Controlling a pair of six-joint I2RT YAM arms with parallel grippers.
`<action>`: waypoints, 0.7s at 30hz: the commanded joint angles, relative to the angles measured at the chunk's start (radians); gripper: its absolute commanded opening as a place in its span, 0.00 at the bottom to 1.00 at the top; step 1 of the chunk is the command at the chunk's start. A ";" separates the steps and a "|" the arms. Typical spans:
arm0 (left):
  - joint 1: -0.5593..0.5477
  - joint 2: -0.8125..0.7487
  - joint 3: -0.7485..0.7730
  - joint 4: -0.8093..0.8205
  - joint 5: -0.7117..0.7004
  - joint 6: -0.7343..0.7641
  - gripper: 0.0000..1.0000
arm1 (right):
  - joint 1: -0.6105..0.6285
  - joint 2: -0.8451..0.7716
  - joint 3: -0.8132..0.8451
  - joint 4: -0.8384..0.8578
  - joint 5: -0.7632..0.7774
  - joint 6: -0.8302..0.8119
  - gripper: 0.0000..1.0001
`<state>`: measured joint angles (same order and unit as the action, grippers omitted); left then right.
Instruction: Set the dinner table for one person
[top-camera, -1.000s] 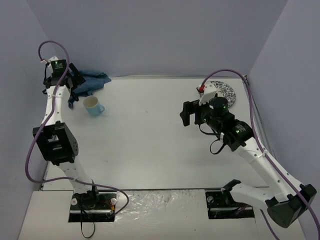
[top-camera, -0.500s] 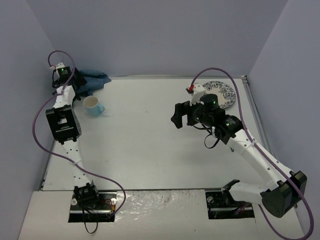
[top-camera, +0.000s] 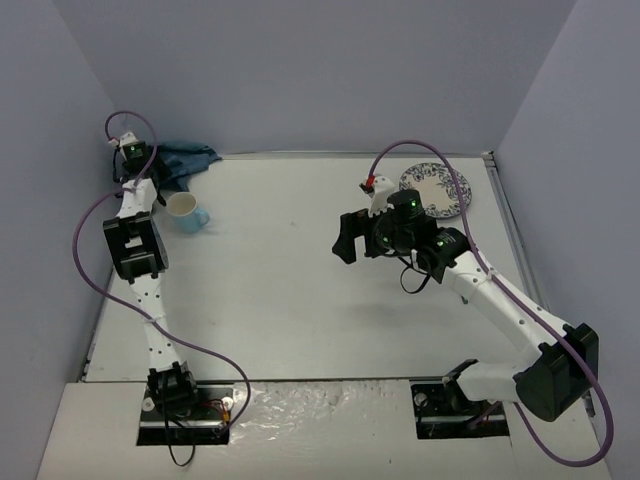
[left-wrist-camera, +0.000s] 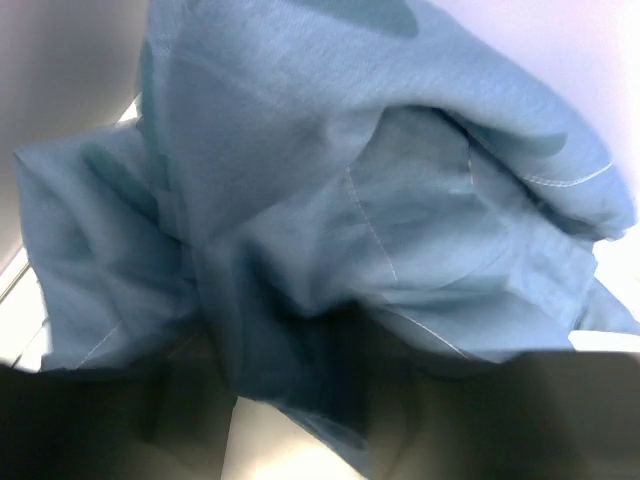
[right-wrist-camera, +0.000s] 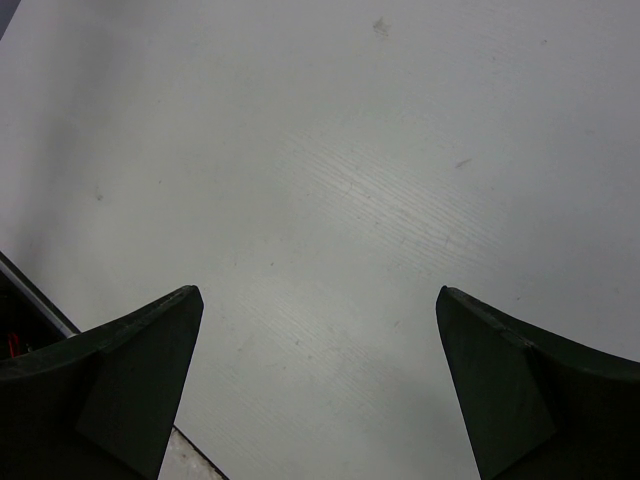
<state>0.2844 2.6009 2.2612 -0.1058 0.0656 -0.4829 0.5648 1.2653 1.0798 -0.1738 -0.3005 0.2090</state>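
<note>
The white dinner table (top-camera: 300, 300) fills the top view. A crumpled blue cloth placemat (top-camera: 188, 160) lies bunched in the far left corner. My left gripper (top-camera: 148, 170) reaches into it. In the left wrist view the placemat (left-wrist-camera: 330, 180) fills the frame and a fold of it sits pinched between the dark fingers of the left gripper (left-wrist-camera: 300, 400). My right gripper (top-camera: 346, 240) hovers open and empty over the middle of the table. In the right wrist view only bare tabletop (right-wrist-camera: 330, 150) shows between the spread fingers of the right gripper (right-wrist-camera: 318, 292).
A light blue mug (top-camera: 187, 212) with a pale inside stands just right of the left arm. A blue-patterned plate (top-camera: 436, 189) lies at the far right. Grey walls close the back and both sides.
</note>
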 joint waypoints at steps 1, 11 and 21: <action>0.001 -0.037 0.037 0.137 0.113 -0.004 0.01 | 0.007 0.008 0.038 0.050 -0.018 0.001 0.99; -0.017 -0.236 0.119 0.154 0.275 -0.009 0.00 | 0.007 -0.023 0.065 0.036 -0.014 -0.037 1.00; -0.155 -0.473 0.296 -0.078 0.370 0.010 0.00 | 0.006 -0.154 0.040 0.020 0.011 -0.064 1.00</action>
<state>0.2172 2.3661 2.4737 -0.1916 0.3608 -0.4838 0.5648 1.2036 1.0981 -0.1895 -0.3020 0.1680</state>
